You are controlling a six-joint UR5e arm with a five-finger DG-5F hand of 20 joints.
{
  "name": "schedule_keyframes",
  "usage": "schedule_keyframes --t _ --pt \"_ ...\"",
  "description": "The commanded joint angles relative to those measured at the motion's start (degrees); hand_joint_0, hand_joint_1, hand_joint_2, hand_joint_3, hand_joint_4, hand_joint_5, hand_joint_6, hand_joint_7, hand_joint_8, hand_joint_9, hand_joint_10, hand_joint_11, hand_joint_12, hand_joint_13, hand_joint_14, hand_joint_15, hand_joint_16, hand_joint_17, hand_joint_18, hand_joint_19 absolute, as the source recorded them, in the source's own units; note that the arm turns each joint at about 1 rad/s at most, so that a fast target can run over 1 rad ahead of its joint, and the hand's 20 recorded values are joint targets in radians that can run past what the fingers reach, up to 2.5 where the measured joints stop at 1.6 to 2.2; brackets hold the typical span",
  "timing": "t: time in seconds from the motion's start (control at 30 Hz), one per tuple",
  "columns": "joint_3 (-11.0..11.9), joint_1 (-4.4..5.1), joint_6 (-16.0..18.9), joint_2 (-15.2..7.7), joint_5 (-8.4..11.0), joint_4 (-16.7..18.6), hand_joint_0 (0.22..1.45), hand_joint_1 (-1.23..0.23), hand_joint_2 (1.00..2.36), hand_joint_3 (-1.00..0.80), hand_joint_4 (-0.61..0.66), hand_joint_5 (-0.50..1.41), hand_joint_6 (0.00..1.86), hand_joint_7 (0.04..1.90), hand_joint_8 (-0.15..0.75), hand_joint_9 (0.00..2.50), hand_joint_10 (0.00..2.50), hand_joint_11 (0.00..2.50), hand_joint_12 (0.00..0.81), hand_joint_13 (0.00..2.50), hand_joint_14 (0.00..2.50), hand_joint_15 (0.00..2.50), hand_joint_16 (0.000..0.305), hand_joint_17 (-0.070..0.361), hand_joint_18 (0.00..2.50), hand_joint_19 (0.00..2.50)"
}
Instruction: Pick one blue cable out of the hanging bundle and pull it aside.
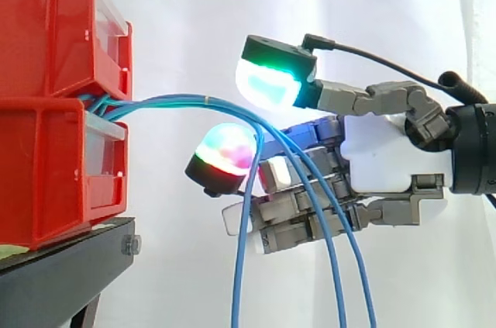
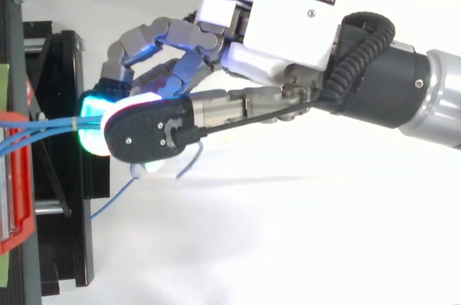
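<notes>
Straddles blue cables [image 1: 167, 99] hanging from red bins [image 1: 46, 56] with hand [image 1: 387, 153] spread wide, gripping none; looks light, limp, slick; suits pinching one strand below the bend

No text, number, label or sign can be read anywhere: none on the red bins [image 1: 46, 103] at the left, none on the black stand [image 1: 62, 266] beneath them, none on the hand [image 1: 387, 153].
</notes>
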Motion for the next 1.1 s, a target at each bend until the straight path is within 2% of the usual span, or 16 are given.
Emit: schedule_keyframes --t 0.0,0.07,0.1,0.23,0.3,0.47,0.63,0.8,0.97,1.07 --pt "0.21 -0.13 -0.21 0.02 -0.01 -0.13 0.56 -0.44 1.01 -0.39 0.12 -0.08 0.63 1.07 0.235 1.11 0.02 0.69 0.276 0.78 0.02 0.46 0.04 0.091 0.52 0.4" --pt "0.12 -0.22 -0.21 -0.07 -0.01 -0.13 0.58 -0.48 1.01 -0.33 0.11 -0.08 0.63 1.09 0.237 1.1 0.02 0.7 0.273 0.77 0.02 0.46 0.04 0.09 0.52 0.41" --pt "0.21 -0.22 -0.21 0.02 -0.01 -0.04 0.6 -0.5 1.02 -0.29 0.11 -0.09 0.72 0.97 0.241 1.1 0.02 0.7 0.275 0.78 0.02 0.46 0.04 0.09 0.52 0.4" --pt "0.21 -0.31 -0.21 0.02 -0.01 -0.04 0.59 -0.53 1.02 -0.17 0.12 -0.13 0.86 0.86 0.269 1.11 0.02 0.73 0.301 0.8 0.02 0.45 0.045 0.102 0.57 0.38" --pt "0.3 -0.4 -0.21 -0.07 -0.01 -0.04 0.59 -0.64 1.01 -0.09 0.14 -0.15 0.92 0.79 0.289 1.08 0.02 0.76 0.323 0.8 0.02 0.44 0.05 0.113 0.61 0.36" --pt "0.82 -0.49 -0.21 0.02 -0.19 -0.22 0.6 -0.67 1.01 -0.08 0.13 -0.15 0.95 0.73 0.292 1.06 0.02 0.78 0.321 0.79 0.02 0.46 0.051 0.114 0.61 0.37" --pt "1.44 -0.4 -0.39 0.02 -0.45 -0.4 0.58 -0.66 1.02 -0.16 0.14 -0.16 0.95 0.69 0.269 1.06 0.02 0.79 0.299 0.77 0.02 0.46 0.046 0.104 0.59 0.4" --pt "1.44 0.04 -0.65 -0.07 -0.19 -1.36 0.52 -0.51 1.01 -0.41 0.14 -0.14 0.89 0.77 0.258 1.09 0.02 0.77 0.292 0.79 0.02 0.48 0.045 0.101 0.57 0.42" --pt "1.44 0.48 -0.48 0.02 -0.19 -3.65 0.5 -0.46 1.0 -0.49 0.14 -0.14 0.87 0.79 0.265 1.11 0.02 0.76 0.299 0.79 0.02 0.48 0.047 0.105 0.58 0.42" --pt "1.44 0.66 -0.48 -0.07 -0.1 -3.38 0.5 -0.46 1.0 -0.5 0.14 -0.13 0.87 0.8 0.27 1.11 0.02 0.74 0.302 0.81 0.02 0.48 0.047 0.107 0.59 0.41"
